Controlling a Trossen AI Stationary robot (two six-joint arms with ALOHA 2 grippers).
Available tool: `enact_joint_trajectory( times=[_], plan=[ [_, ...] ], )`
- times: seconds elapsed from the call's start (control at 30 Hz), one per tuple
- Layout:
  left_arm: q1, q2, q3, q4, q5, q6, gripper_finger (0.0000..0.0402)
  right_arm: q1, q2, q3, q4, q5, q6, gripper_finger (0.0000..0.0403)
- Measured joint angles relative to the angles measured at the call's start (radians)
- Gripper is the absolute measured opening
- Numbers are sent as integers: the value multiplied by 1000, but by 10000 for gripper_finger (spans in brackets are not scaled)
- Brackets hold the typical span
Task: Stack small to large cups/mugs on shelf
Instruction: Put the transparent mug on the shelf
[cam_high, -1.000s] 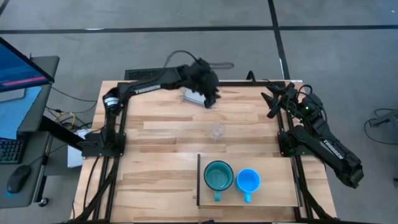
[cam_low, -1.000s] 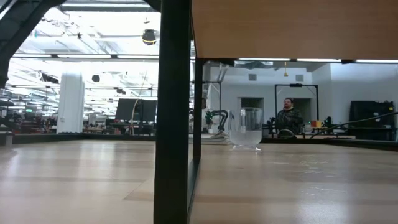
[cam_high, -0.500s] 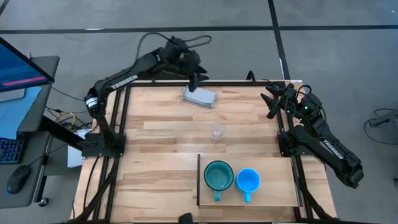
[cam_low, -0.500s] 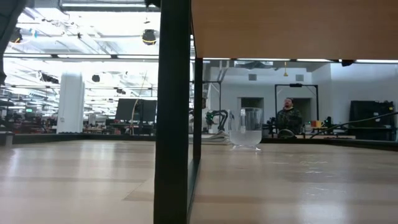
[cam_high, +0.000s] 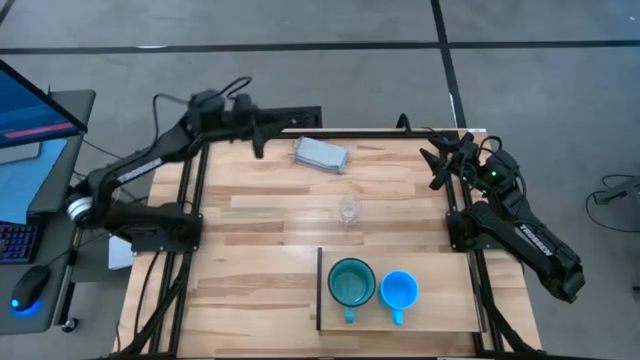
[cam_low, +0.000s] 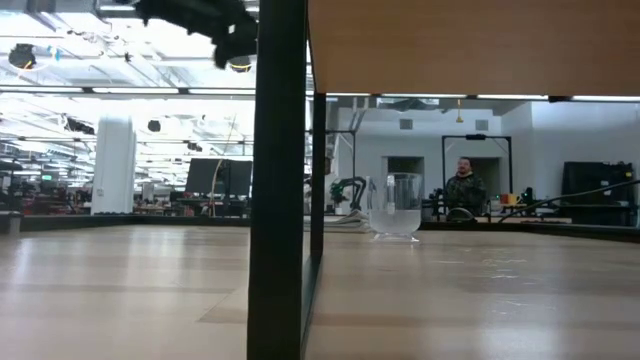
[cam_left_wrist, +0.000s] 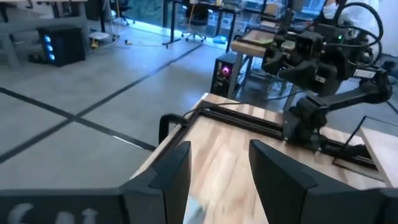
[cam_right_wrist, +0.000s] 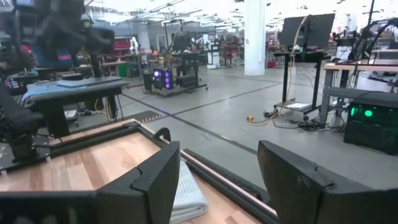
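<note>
Both mugs (cam_high: 352, 283) show only overhead; the low view probably hides them; each gripper (cam_left_wrist: 217, 177) gapes empty.

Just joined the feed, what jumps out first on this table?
Two handled mugs sit side by side on the pale shelf at the near edge: the teal mug and the blue mug. The clear cup stands alone mid-table, with a grey-blue cloth near the far edge.

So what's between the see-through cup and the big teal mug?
Nothing but bare wooden tabletop. The high view shows the small clear cup apart from the large teal handled mug on the pale board.
</note>
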Motion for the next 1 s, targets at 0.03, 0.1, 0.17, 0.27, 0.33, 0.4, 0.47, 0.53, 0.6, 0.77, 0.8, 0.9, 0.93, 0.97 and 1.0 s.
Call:
enact_joint_trajectory(
  times=[0.03,0.1,0.17,0.27,0.33,0.4,0.47,0.53,0.6,0.77,0.8,0.9,0.93,0.97,1.0],
  plan=[
    [0,-34,-46,16,-3,-5,153,0,0,0,0,0,0,238],
    [-1,-101,-134,59,1,-29,153,0,0,0,0,0,0,238],
    [-1,-162,-226,120,3,-67,153,0,0,0,0,0,3,238],
    [-1,-256,-362,220,-34,-131,153,0,0,0,0,0,22,238],
    [-7,-311,-442,251,-73,-153,153,0,0,0,0,0,34,238],
    [-15,-355,-508,249,-85,-153,153,0,0,0,0,0,34,238],
    [-24,-398,-562,250,-91,-161,153,0,0,0,1,0,34,238],
    [-29,-439,-608,257,-105,-176,153,0,0,0,2,0,35,238],
    [-34,-488,-650,269,-115,-203,153,0,0,0,7,0,37,238],
    [-36,-641,-735,270,-141,-239,153,0,0,0,15,0,63,238],
    [-36,-671,-751,269,-149,-242,153,0,0,0,16,0,63,238],
    [-36,-745,-798,260,-153,-253,153,0,0,0,17,0,63,238],
    [-36,-765,-811,251,-154,-259,153,0,0,0,18,0,62,238],
    [-36,-782,-821,236,-154,-265,153,0,0,0,19,0,63,238],
    [-36,-796,-832,224,-155,-267,153,0,0,0,20,0,62,238]
  ],
)
